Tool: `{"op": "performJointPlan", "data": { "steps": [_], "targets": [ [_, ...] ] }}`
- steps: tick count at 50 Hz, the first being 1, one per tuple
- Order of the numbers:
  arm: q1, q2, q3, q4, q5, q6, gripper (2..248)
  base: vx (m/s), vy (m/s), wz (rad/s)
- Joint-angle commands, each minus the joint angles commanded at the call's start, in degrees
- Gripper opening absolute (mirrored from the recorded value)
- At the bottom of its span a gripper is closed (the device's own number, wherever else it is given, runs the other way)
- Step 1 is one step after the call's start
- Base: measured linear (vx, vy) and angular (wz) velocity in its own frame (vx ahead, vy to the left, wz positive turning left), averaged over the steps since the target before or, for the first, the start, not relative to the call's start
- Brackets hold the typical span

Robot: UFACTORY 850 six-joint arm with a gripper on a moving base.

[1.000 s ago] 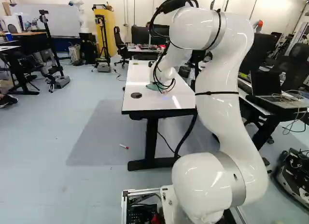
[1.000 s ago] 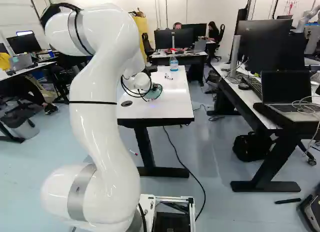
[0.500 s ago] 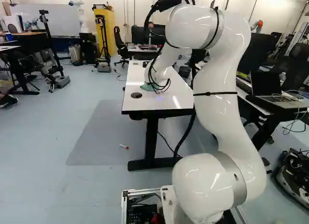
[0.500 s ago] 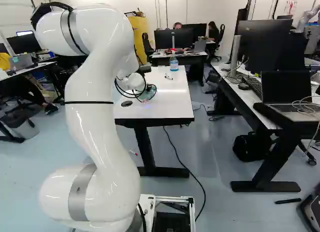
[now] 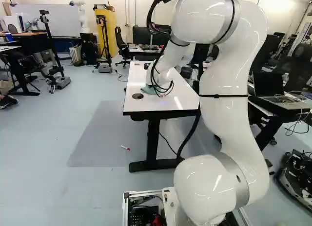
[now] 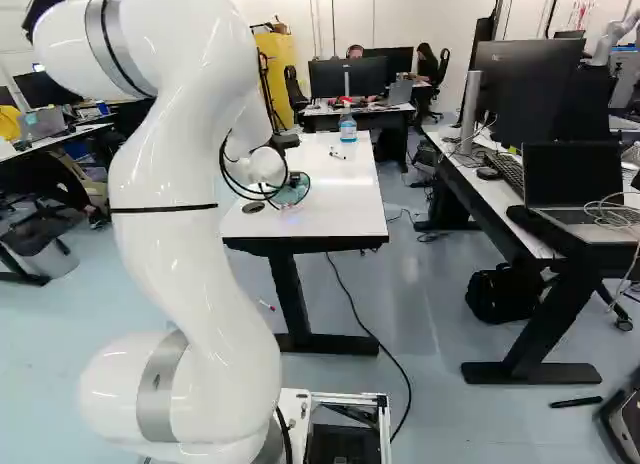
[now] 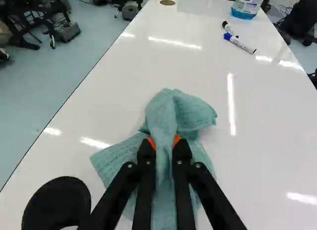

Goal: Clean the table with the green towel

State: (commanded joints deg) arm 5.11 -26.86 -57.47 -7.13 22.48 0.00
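White table (image 6: 335,209) taken as landmark, its near end faced by the arm (image 5: 222,89). Green towel (image 7: 171,111) is found on the near half of the tabletop, closer to the left edge than to the right; its middle is gathered into an upright fold, and its loose corners are spread on the white surface round the fingers. Fold is pinched by the gripper (image 7: 164,142) from both sides, orange pads pressed in; the fingers are drawn nearly together, held apart only by the cloth. Gripper is pointed at the tabletop, and in both base views it is masked by the arm's wrist and looped cables (image 6: 245,189). Black round cap (image 5: 137,96) is seen in the table's near left corner, just beside the towel; a second cap (image 7: 167,2) is set in the table's far part. Two markers, one black-capped (image 7: 228,28) and one blue-capped (image 7: 240,42), are noted toward the table's far right, with a bottle of blue liquid (image 6: 348,127) beyond them. Red-tipped marker (image 5: 125,147) is seen on the floor by the table's near leg. Right of the table, a laptop (image 6: 575,216) is stood open on a side desk.
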Motion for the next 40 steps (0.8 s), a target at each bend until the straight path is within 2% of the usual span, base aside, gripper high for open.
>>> {"op": "performJointPlan", "data": {
  "steps": [12,40],
  "targets": [
    [-0.60,2.49,3.23,0.00,0.00,0.00,44,0.000,0.000,0.000],
    [-5.06,4.34,5.60,0.00,0.00,0.00,44,0.000,0.000,0.000]
  ]
}}
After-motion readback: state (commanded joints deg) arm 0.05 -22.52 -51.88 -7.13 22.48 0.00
